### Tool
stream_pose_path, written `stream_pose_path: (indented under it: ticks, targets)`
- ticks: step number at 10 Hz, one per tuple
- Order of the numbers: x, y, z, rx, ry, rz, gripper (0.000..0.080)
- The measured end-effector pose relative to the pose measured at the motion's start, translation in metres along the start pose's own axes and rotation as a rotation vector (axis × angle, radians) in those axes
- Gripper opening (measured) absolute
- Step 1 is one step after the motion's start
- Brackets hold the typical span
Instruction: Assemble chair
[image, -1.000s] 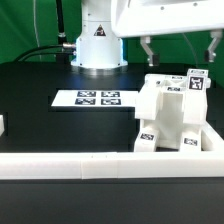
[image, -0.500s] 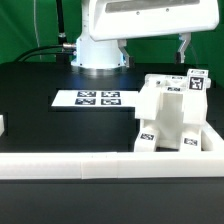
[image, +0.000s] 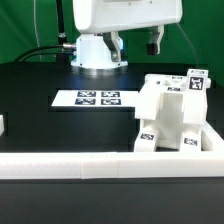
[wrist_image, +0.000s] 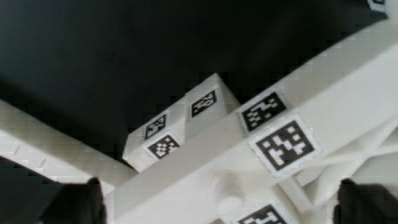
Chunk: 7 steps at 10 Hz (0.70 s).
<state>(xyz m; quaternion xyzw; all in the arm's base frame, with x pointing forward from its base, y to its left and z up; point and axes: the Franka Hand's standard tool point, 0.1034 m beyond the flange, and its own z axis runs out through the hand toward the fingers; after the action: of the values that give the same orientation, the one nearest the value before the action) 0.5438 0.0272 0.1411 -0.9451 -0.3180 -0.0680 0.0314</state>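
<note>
Our claw (image: 137, 44) hangs high over the black table (image: 40, 115). Its two fingers are spread wide and there is nothing between them. The chair (image: 172, 118) sits low on the exterior view's right, just behind the long white rail (image: 70, 165). We cannot tell if it touches the rail. The chair looks like hard white plastic, so we think it is stiff and will not bend or squash. We guess it is light, but its sides look smooth and could slip. The whole block looks too fat for our fingers. We would take hold of a thin wall or the post at the back, the one with a black-and-white tag (image: 197, 84), with one finger on each side. In the wrist view the white pieces show up close and blurry, so the small edges are hard to make out. The rail closes in the front, and there is more white edge on the far right. We think the safe way is straight up first. There is lots of open room on the exterior view's left, over the marker board (image: 90, 98).
</note>
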Motion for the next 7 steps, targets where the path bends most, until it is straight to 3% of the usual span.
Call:
stream_pose_path:
  ticks: [3,5,7]
  targets:
    - [-0.006,0.002,0.002,-0.004,-0.013,-0.096,0.0649]
    - [-0.041,-0.01,0.008,0.02,-0.03,-0.084,0.0649]
    - [-0.072,-0.026,0.016,-0.001,-0.024,-0.065,0.0649]
